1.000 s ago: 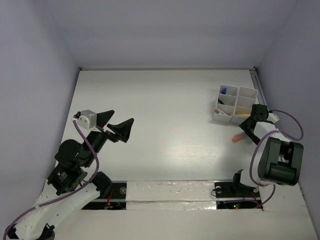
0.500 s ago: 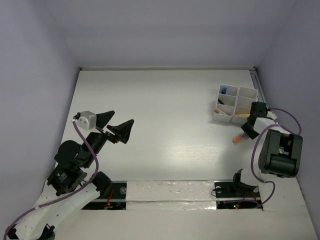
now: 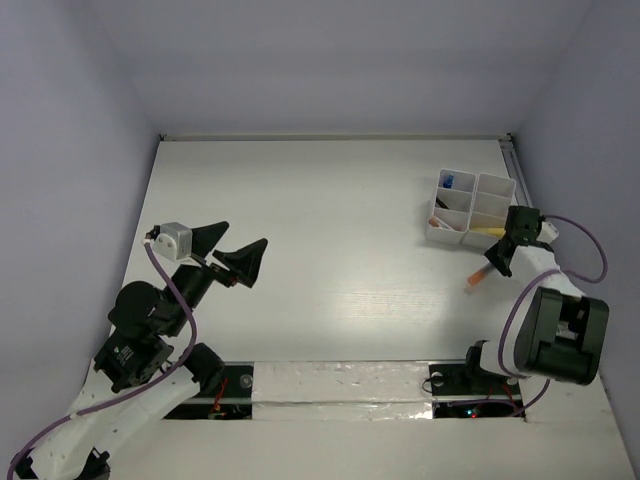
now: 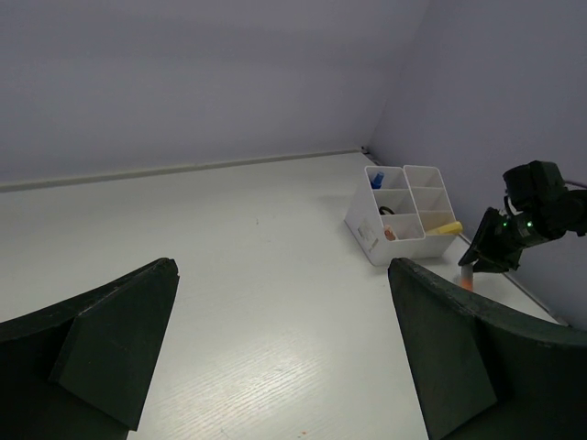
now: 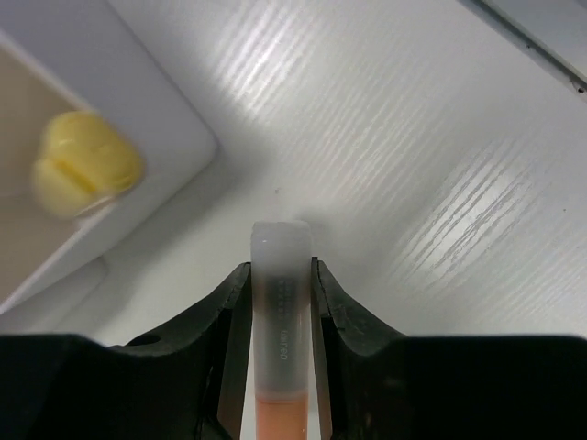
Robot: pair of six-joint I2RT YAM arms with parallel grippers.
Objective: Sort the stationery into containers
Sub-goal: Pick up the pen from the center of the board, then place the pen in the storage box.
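The right hand (image 3: pixel 499 258) is hovering at the right side of the desk (image 3: pixel 330 230), just beside the near corner of the white organizer tray (image 3: pixel 443 235), and it is clamping an orange marker (image 3: pixel 477 277). In the right wrist view its two fingers (image 5: pixel 234 316) are pressing against both sides of the marker's barrel, with the pale capped end up at the fingers and the orange end pointing down toward the desk surface. From above, the marker is slanting down and to the left out of the hand, its orange end lying lowest; whether that end is touching the desk cannot be told. A yellow item (image 5: pixel 87 174) is lying in the tray compartment nearest this hand, a blue item (image 3: pixel 452 182) is sitting in the far left compartment, and something orange-pink (image 3: pixel 437 220) is showing in the near left one. The left hand (image 3: pixel 243 236) is hanging well apart over the left side of the desk, its fingers spread wide and holding nothing.
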